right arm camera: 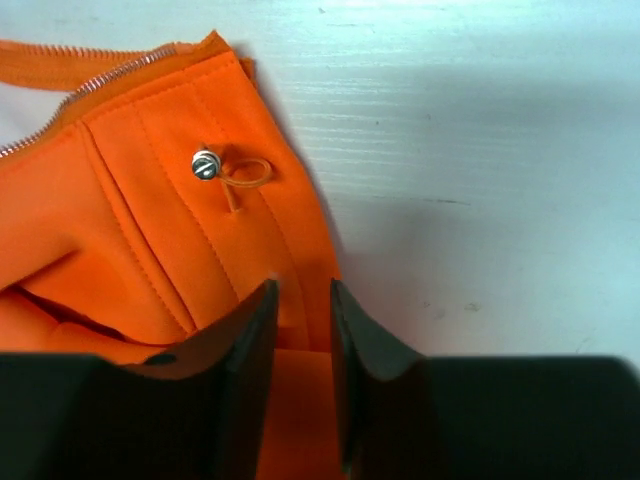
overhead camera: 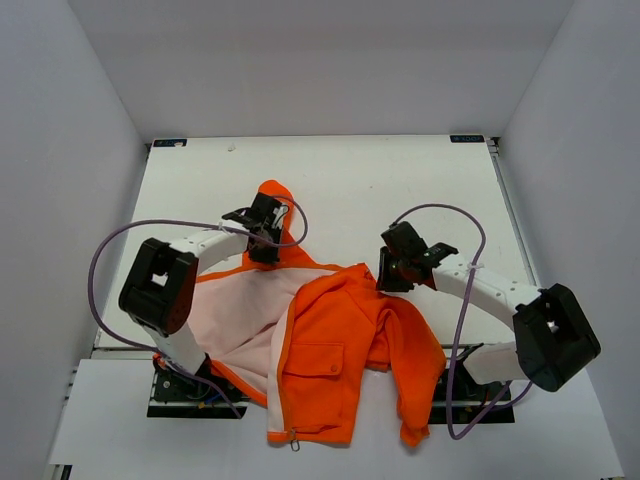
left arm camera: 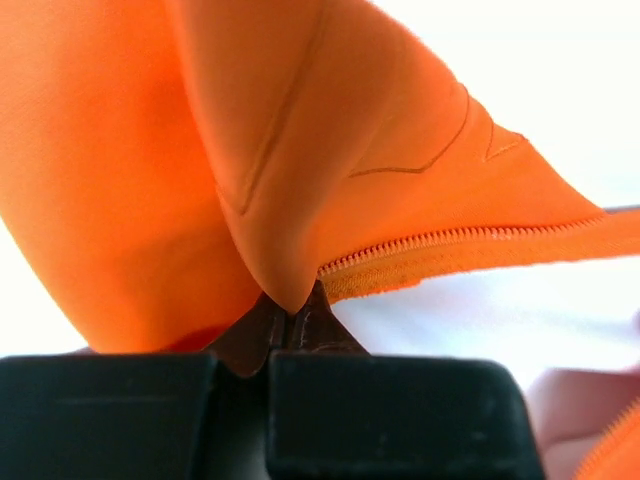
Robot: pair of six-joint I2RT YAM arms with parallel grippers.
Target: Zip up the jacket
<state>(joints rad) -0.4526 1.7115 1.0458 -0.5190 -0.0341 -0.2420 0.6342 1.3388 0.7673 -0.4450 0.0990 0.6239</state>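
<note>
The orange jacket (overhead camera: 335,345) lies open on the white table (overhead camera: 400,180), with its pale lining (overhead camera: 245,310) showing at the left. My left gripper (overhead camera: 268,232) is shut on a fold of the jacket (left arm camera: 270,200) and holds it raised in a peak. The zipper teeth (left arm camera: 450,240) run off to the right of my left gripper (left arm camera: 292,312). My right gripper (overhead camera: 386,274) is at the jacket's right upper edge. Its jaws stand narrowly apart around the jacket's hem (right arm camera: 200,230), close beside the hem's edge (right arm camera: 302,288). A zipper strip (right arm camera: 90,85) shows at the upper left there.
A small metal stud with an orange loop (right arm camera: 205,164) sits on the hem ahead of the right fingers. The zipper pull (overhead camera: 293,438) lies at the jacket's bottom hem near the table's front edge. Grey walls enclose the table. Purple cables loop beside both arms.
</note>
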